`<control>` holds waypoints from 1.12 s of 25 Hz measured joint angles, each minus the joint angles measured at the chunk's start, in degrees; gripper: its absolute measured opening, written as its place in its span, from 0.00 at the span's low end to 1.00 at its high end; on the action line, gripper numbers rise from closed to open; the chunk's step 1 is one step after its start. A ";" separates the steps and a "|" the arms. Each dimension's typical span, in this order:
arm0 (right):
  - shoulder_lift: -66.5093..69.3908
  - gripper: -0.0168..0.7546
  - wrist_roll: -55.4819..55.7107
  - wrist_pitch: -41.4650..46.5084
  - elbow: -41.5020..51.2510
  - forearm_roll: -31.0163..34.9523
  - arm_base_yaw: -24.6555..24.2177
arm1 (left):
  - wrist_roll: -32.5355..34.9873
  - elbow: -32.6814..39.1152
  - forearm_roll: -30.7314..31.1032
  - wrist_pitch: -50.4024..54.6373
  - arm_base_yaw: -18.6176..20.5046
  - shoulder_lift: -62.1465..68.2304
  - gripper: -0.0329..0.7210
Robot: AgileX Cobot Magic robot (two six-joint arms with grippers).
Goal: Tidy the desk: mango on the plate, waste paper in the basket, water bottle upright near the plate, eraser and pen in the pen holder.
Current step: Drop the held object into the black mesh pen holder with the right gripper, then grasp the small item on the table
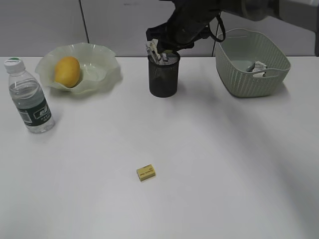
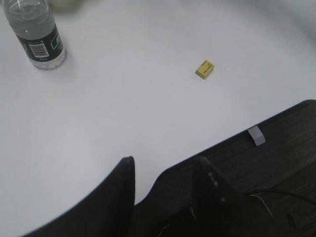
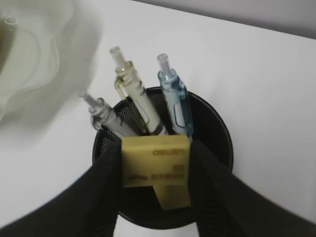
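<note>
Right gripper (image 3: 156,170) pinches a yellow eraser (image 3: 157,173) over the pen holder (image 3: 217,133) — three pens (image 3: 173,96) crowd it; left gripper (image 2: 165,170) spread, empty.

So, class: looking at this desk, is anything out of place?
Yes: one yellow eraser lies alone on the open desk, far from the pen holder, where the right gripper holds another eraser.
</note>
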 joint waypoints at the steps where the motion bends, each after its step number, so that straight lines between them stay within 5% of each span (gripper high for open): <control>1: 0.23 0.50 0.00 0.00 0.00 0.00 0.00 | 0.00 0.00 0.04 0.00 0.00 0.00 0.44; 4: 0.39 0.67 0.00 0.07 -0.19 -0.20 0.00 | 0.00 0.00 0.35 0.00 0.00 0.00 0.44; 8: 0.39 0.75 -0.32 2.61 -2.26 -0.59 0.00 | 0.00 0.00 0.66 0.00 0.00 0.00 0.44; 15: 0.18 0.76 -1.85 14.92 -9.94 -1.61 0.00 | 0.00 0.00 1.25 0.00 0.00 0.00 0.44; 28: -0.71 0.72 -4.98 32.10 -10.44 -5.43 0.05 | 0.00 0.00 1.65 -6.46 0.00 0.08 0.44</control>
